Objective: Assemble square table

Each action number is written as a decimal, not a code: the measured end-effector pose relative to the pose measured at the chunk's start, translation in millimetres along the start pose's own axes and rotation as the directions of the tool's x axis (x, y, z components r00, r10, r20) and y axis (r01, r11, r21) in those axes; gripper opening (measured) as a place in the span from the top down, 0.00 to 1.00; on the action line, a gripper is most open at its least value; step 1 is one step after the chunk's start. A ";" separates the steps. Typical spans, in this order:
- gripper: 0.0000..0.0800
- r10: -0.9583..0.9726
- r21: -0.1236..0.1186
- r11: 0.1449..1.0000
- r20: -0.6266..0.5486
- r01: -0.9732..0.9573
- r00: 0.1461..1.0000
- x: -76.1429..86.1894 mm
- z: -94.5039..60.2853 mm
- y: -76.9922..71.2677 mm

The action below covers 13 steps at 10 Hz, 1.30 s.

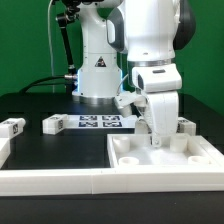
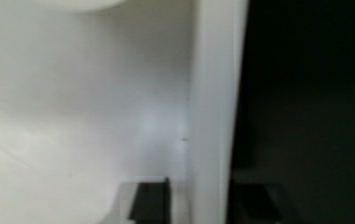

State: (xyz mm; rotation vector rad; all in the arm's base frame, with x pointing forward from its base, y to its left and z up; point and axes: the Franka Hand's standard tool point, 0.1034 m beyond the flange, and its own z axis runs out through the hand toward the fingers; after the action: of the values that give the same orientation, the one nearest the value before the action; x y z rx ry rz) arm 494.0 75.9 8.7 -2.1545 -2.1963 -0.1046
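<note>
The white plastic square slab with a raised rim (image 1: 190, 157) lies at the exterior view's right, near the front of the matte black tabletop (image 1: 60, 147). The white arm's two-finger gripper (image 1: 155, 140) points straight down and meets the slab at its far rim. In the wrist view the gripper (image 2: 202, 205) has its dark fingertips (image 2: 151, 203) almost together. 1 of them is on the slab's pale inner face (image 2: 76, 130), and the other seems to sit on the outer side, above the black surface, though it barely shows against the dark. The thin upright rim wall runs between them, so the jaws look pinched shut on that rim.

4 short white block legs with black-and-white tags lie loose on the tabletop, all clear of the gripper. 1 is at the exterior view's far left (image 1: 12, 126), 1 is just left of centre (image 1: 55, 123), 1 is partly hidden behind the gripper, and 1 is beyond the slab at the exterior view's right (image 1: 186, 125).

The marker board (image 1: 100, 122) lies flat in front of the robot's white base (image 1: 97, 72), between the second leg and the gripper. A long white border rail (image 1: 50, 181) runs along the tabletop's front edge and touches the slab's near side. A plain green backdrop (image 1: 25, 45) closes the scene behind, and a black cable (image 1: 40, 85) trails toward the base.
</note>
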 end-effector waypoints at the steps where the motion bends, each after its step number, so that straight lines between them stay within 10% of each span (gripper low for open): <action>1: 0.64 0.001 0.000 1.000 0.000 -0.001 1.000 -0.4 0.2 -0.1; 2: 0.64 0.001 0.001 1.000 0.000 -0.001 1.000 -0.6 0.3 -0.2; 3: 0.39 0.001 0.001 1.000 0.000 -0.001 1.000 -0.8 0.5 -0.3; 5: 0.21 0.002 0.002 1.000 0.000 -0.002 1.000 -1.3 0.9 -0.5; 13: 0.19 0.135 -0.072 0.988 -0.003 -0.134 0.991 37.0 -45.9 -22.4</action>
State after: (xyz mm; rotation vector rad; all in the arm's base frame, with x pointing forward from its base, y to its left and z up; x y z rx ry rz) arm 470.8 108.1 57.7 -2.3340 -2.0712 -0.1782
